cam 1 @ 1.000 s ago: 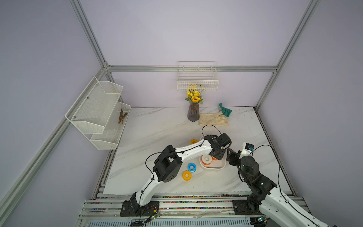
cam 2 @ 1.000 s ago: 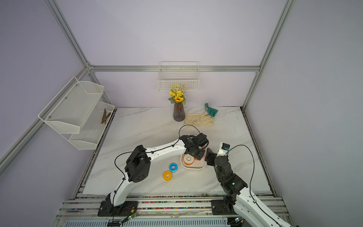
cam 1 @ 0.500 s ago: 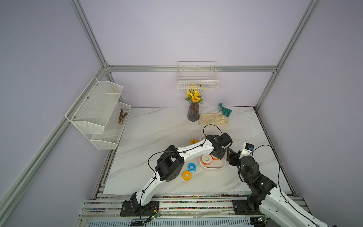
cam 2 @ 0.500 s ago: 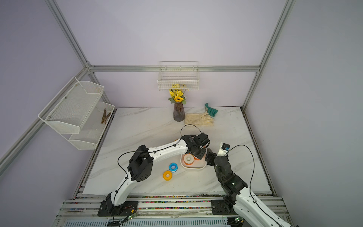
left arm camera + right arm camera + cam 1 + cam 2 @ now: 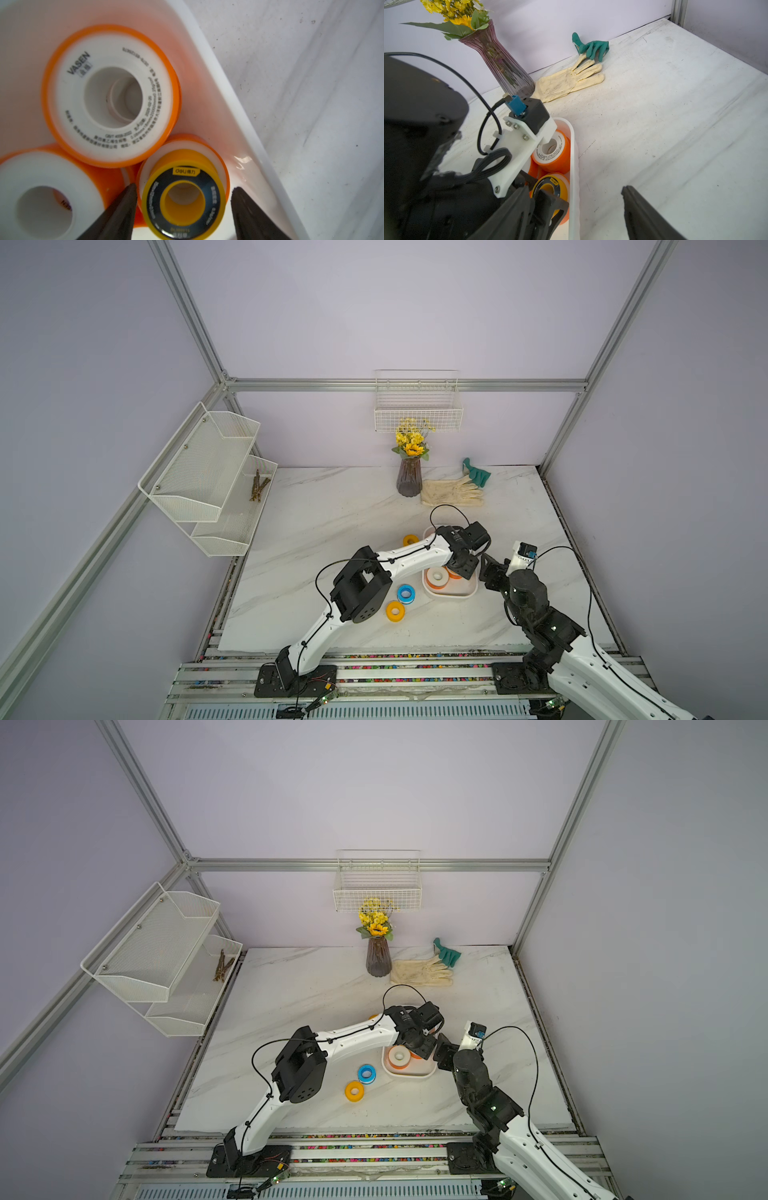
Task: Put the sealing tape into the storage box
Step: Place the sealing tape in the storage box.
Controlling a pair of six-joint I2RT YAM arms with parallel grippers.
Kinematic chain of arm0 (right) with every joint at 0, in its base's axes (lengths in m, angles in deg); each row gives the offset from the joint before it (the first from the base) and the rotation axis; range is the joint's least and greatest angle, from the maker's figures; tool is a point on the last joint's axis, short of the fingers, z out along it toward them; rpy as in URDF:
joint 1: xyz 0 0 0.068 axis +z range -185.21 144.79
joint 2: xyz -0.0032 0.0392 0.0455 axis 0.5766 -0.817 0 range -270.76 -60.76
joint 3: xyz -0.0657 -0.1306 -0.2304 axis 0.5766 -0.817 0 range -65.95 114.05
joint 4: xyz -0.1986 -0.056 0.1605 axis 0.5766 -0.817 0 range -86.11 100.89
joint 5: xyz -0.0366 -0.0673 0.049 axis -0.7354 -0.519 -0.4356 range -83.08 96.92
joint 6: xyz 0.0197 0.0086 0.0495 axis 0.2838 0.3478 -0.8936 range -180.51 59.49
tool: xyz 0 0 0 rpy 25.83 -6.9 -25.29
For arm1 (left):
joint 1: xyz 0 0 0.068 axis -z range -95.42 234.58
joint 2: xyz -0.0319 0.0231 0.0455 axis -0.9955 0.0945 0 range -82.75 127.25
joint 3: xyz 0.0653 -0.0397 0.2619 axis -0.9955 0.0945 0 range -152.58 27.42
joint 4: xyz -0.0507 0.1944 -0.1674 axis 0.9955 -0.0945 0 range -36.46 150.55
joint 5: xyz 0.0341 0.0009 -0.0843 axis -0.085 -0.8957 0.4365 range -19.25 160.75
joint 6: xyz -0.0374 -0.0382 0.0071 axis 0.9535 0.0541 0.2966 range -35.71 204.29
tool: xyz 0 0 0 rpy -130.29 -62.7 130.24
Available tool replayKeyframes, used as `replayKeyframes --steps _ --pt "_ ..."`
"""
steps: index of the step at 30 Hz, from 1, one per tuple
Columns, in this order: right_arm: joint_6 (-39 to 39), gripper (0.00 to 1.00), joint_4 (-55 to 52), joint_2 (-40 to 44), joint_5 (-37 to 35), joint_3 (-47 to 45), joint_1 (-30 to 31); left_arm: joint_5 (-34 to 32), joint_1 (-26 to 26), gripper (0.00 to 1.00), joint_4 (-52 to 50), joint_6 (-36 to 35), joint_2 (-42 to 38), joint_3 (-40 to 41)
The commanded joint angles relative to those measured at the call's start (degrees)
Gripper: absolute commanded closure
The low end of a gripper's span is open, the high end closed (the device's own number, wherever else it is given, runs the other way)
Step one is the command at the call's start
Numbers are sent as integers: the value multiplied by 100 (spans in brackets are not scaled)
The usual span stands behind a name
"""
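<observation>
- Left gripper point(image 5: 184, 193) low inside the shallow white plastic storage box point(image 5: 230, 99). Jaws apart, one on each side of the black-and-yellow sealing-tape spool point(image 5: 212, 204), a sliver of gap both sides. Nothing gripped.
- That spool sits directly below the gripper, perched on an orange spool with a white face point(image 5: 220, 166), close to the box wall.
- Right gripper point(image 5: 573, 189) gapes wide and empty just beside the left one. The box wall shows between its fingers; contact I cannot tell.
- Risk: on lifting out, a finger may catch the perched spool and tip it over the wall, since it rests on another spool, not the floor.
- Risk: grippers crowd each other; a swing by either could strike the other or shove the box.
- Box also holds, ahead of the left fingertips, a printed orange spool point(image 5: 116, 56) and a plain orange spool point(image 5: 41, 172).
- Outside on the white marble tabletop point(image 5: 332, 510), back toward the left arm's elbow: a blue-and-white spool point(image 5: 406, 593) and a yellow spool point(image 5: 395, 610). A second yellow spool point(image 5: 410, 540) lies beyond the left forearm. Three left to load, I judge.
</observation>
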Motion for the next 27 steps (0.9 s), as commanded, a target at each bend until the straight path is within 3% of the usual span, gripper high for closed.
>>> replayKeyframes --steps 1,27 --pt "-53 24 -44 15 -79 -5 -12 31 -14 29 -34 1 -117 -151" --pt "-17 24 -18 -4 -19 6 -11 -142 108 30 -115 63 -796 153"
